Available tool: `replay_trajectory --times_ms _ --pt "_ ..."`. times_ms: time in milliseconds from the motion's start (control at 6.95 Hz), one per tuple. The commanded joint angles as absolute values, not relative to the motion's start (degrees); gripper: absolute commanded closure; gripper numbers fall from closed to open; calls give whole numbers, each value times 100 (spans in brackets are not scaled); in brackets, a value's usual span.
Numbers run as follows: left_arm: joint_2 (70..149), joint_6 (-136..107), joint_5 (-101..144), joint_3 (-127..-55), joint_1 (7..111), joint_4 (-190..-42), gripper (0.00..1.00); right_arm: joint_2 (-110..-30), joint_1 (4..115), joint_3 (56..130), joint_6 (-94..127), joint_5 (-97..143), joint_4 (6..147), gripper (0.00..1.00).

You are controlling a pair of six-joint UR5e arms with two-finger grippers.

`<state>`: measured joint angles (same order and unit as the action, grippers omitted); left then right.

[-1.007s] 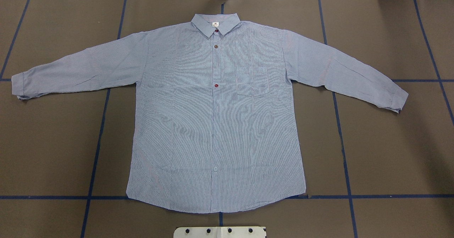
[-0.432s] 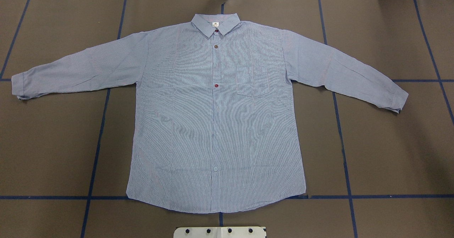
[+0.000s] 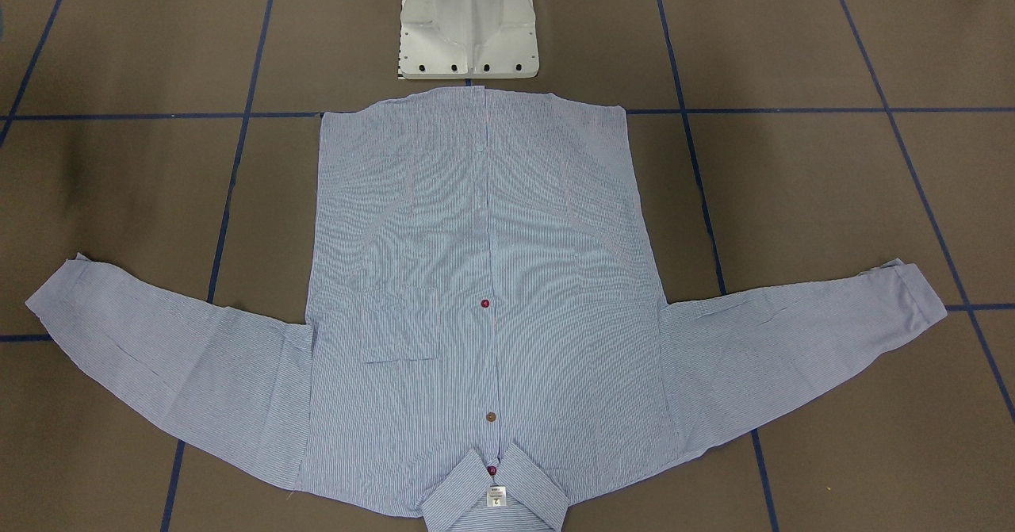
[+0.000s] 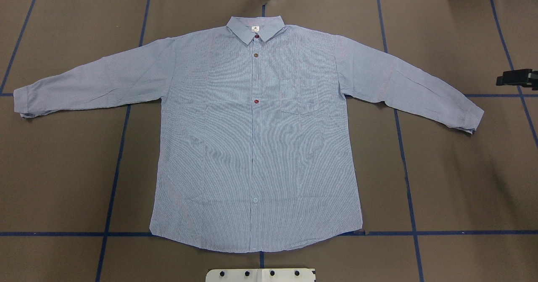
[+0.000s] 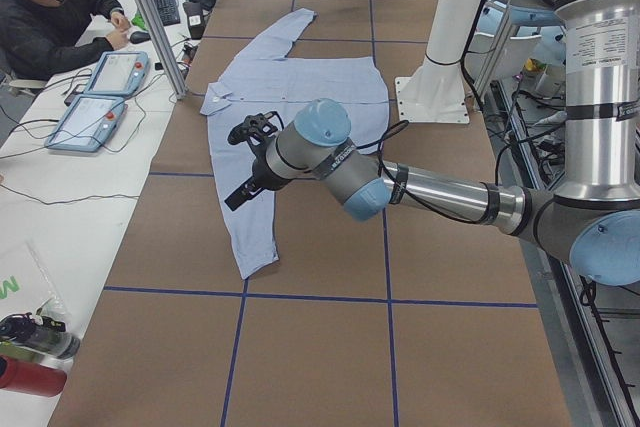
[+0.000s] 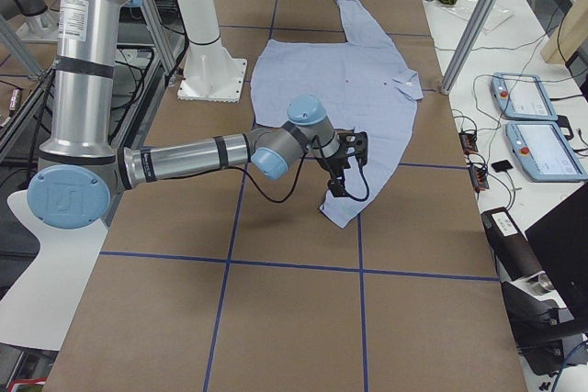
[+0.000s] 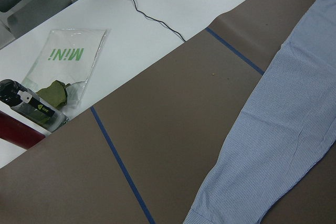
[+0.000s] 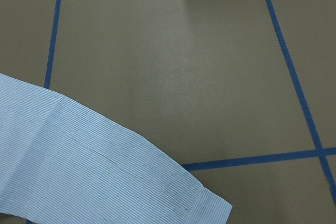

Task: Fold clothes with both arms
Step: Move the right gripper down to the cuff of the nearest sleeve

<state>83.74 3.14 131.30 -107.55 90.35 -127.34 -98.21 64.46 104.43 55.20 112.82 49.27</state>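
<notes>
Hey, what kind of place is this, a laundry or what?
Probably a robotics lab: a jointed left arm reaches toward a shirt spread on a table gridded with blue tape, and control pendants lie on a side desk.

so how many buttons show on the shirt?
4 on the shirt: collar button, brownish button below it, red button level with the pocket, pale button near the hem. More may be hidden.

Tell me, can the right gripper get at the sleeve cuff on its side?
Probably yes: the right gripper hangs close by the cuff, which lies flat on the table with nothing between them.
</notes>
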Motion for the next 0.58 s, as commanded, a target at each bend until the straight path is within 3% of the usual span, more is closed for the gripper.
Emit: replay_trajectory --times_ms 0,288,432 --pt "8367 334 13131 -10740 9026 -12753 0 -9984 5742 9828 6754 10612 3486 2" --pt "8367 343 13131 -10714 9026 -12762 0 -10028 4830 9748 7503 9402 3437 7" --pt "8376 343 13131 -10714 9026 -12762 0 -10063 4564 9695 7845 9195 3428 18"
